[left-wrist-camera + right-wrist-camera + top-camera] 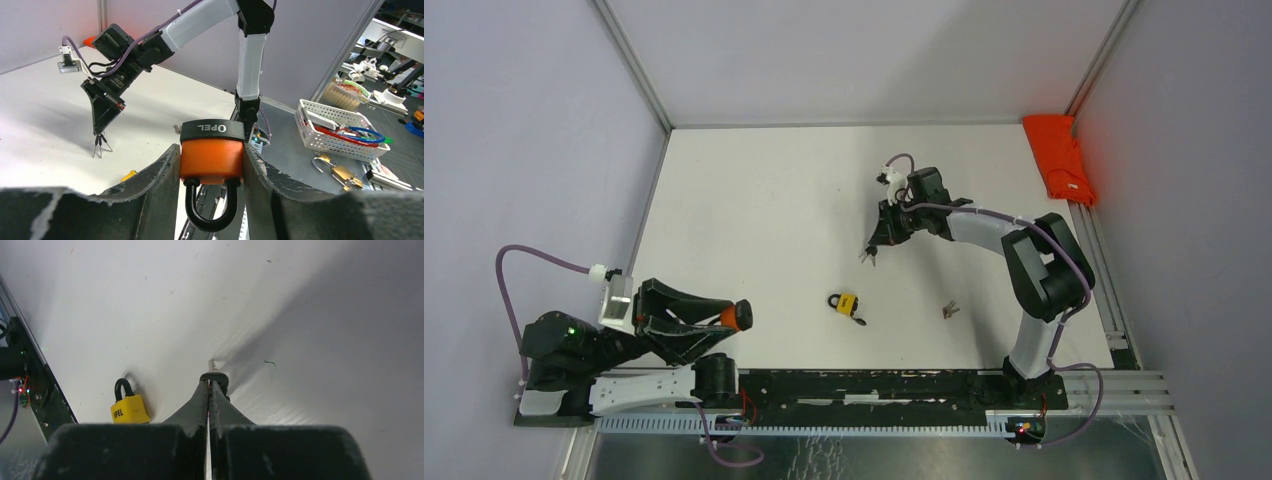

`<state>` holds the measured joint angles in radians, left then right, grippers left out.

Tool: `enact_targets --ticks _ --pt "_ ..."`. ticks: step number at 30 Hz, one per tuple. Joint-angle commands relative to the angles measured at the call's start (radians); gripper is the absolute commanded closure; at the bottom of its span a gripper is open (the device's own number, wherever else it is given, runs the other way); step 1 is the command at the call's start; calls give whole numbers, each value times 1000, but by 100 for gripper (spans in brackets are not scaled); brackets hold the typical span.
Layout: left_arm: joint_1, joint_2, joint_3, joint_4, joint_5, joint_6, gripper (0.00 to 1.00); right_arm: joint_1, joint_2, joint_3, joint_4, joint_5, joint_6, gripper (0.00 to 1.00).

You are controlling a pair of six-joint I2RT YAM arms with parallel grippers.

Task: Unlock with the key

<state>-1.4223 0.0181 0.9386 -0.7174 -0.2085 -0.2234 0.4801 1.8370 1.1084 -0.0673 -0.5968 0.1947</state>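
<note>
Left wrist view: holds orange padlock (212, 157), shackle down, wedged in left claw (211, 172) by desk's (754, 200) near-left corner. Pinches key (215, 376) at tips of clenched right claw (209, 386), mid-desk, well apart from yellow padlock (129, 409) lying toward near edge.

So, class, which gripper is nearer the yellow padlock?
Right. The right gripper, shut on a key, hangs just beyond the yellow padlock. The left gripper, clamping an orange padlock, sits farther off to its left.
</note>
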Motion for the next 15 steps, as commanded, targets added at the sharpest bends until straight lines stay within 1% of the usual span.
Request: enact_targets --ticks 1,5,11,15 --pt "-4 -9 5 51 -14 -10 98 -39 28 2 -6 60 89 100" --pt "-7 -9 3 52 -15 -9 98 -56 26 -26 -50 140 83 100" --pt "-5 -9 -6 61 -16 -4 98 -66 5 -79 -66 180 80 100" --pt "-6 -9 -6 63 -16 -5 98 -66 -18 -96 -107 210 54 100"
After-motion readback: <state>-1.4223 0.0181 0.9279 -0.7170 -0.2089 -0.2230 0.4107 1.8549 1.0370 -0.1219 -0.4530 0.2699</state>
